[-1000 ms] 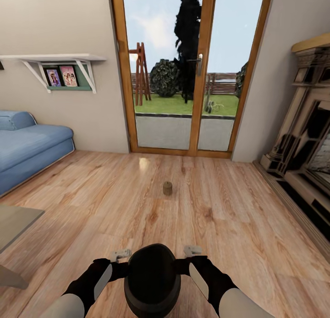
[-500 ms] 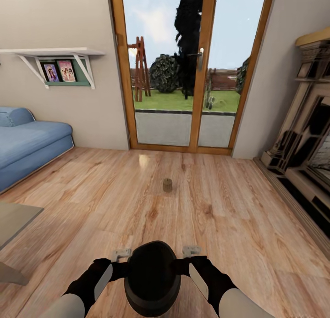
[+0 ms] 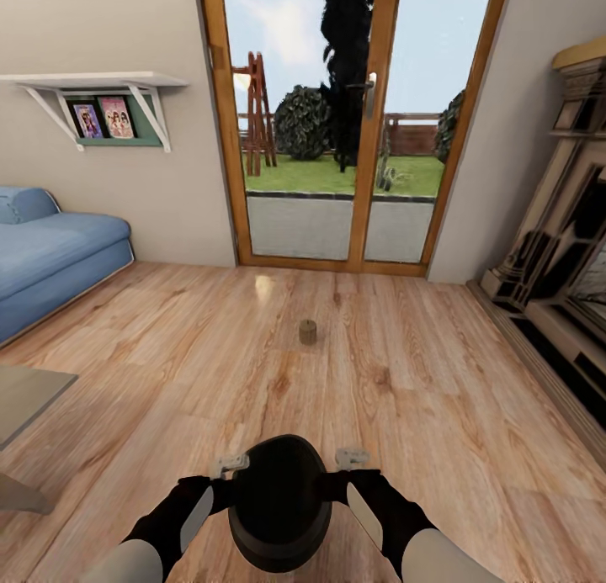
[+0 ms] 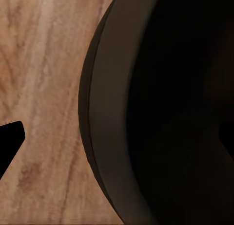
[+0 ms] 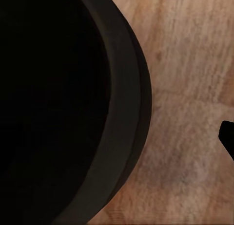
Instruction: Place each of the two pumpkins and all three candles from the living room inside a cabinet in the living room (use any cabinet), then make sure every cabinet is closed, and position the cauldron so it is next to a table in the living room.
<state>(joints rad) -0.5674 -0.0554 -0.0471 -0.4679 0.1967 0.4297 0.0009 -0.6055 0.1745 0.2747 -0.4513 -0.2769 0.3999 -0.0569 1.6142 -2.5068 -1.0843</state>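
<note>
**Head view: cauldron on the floor between both arms**

The cauldron [image 3: 279, 503] is seen on the floor beneath the left gripper [image 3: 229, 463] and right gripper [image 3: 353, 458]; whether their jaws are closed cannot be told. A candle [image 3: 308, 331] stands ahead on the wood floor [image 3: 421, 398]. A table placement is judged next. A sofa [image 3: 50, 255] and glass doors [image 3: 337, 120] are seen.

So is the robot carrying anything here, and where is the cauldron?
No, the black cauldron sits on the floor between both arms, left gripper and right gripper at opposite sides of its rim. Neither gripper holds it.
</note>
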